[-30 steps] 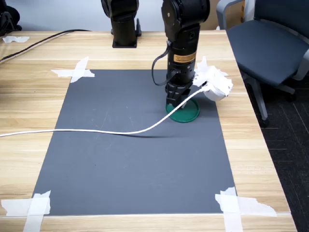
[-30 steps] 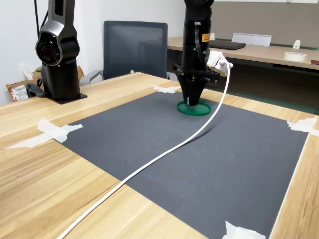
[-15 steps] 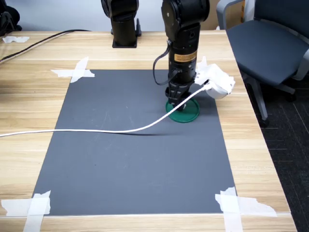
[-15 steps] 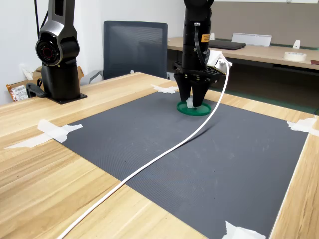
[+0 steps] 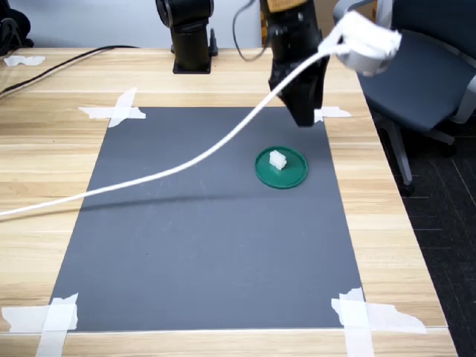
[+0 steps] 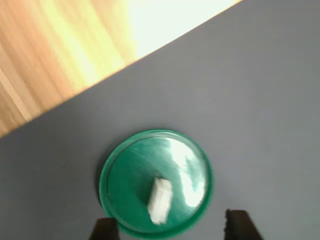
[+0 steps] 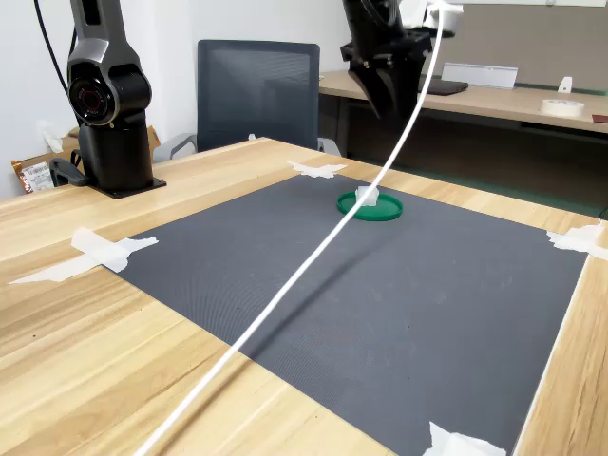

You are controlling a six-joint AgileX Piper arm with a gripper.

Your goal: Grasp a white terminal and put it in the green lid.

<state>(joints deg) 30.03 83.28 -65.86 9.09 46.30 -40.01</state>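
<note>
While the cable (image 7: 313,256) hangs slack across the mat (image 5: 208,253), count it as your first hazard.

1. Cable. White, strung from the near table edge up to the gadget (image 5: 368,44) on the wrist. In the first exterior view it passes in the air at 10 o'clock of the lid (image 5: 294,177), clear of it. Risk, as a judgement: any swing or low sweep of the arm could drag it over the lid, tipping the piece out or shifting the lid on the mat.

2. Lid. Green, flat on the mat, toward 2 o'clock from the mat's centre in the first exterior view. Nothing pins it down, so expect it to slide if it is nudged.

3. Terminal (image 5: 277,158). Small, white, loose inside the lid, a little toward 11 o'clock of the lid's centre in the first exterior view. Touching the lid floor only. The rim is low, so you should treat a knock as enough to send it out. The placing reads as done.

4. Gripper (image 5: 303,115). High above the mat, at 12 to 1 o'clock of the lid in the first exterior view, well apart from it. In the wrist view the two fingertips (image 6: 237,225) are spread about as wide as the lid. They hold nothing and touch nothing. Risk: coming straight back down could strike the terminal.
</note>
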